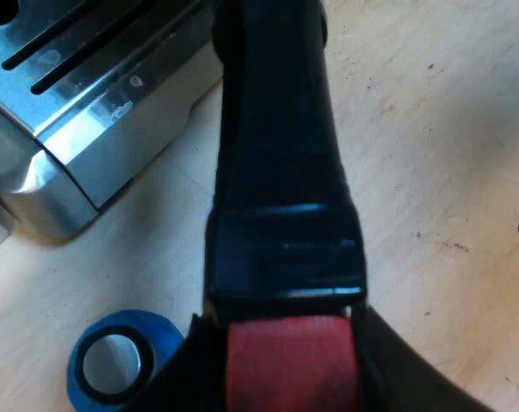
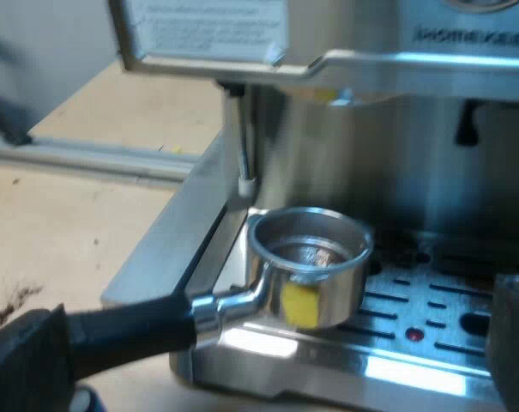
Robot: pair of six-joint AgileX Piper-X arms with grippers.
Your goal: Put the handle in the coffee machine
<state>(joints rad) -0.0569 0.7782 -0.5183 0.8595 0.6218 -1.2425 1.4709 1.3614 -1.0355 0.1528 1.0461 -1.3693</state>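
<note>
My left gripper (image 1: 289,348) is shut on the holder's dark handle (image 1: 276,146), its fingers (image 1: 186,369) pressing either side of the red end (image 1: 289,360). In the right wrist view the metal holder (image 2: 310,257) hangs level and upright above the drip tray (image 2: 413,348), below the espresso machine's front (image 2: 465,129), apart from the head above it. Its basket looks bare inside and has a yellow mark on its side. The handle (image 2: 130,330) points away from the machine. My right gripper (image 2: 272,343) is open, its fingers (image 2: 512,335) wide apart with the holder beyond them.
A blue tamper (image 1: 113,365) stands on the wooden table (image 1: 448,172) close to the machine's steel base (image 1: 96,129). The steam wand (image 2: 242,146) hangs near the holder's rim. A rail (image 2: 87,159) runs along the table's far edge.
</note>
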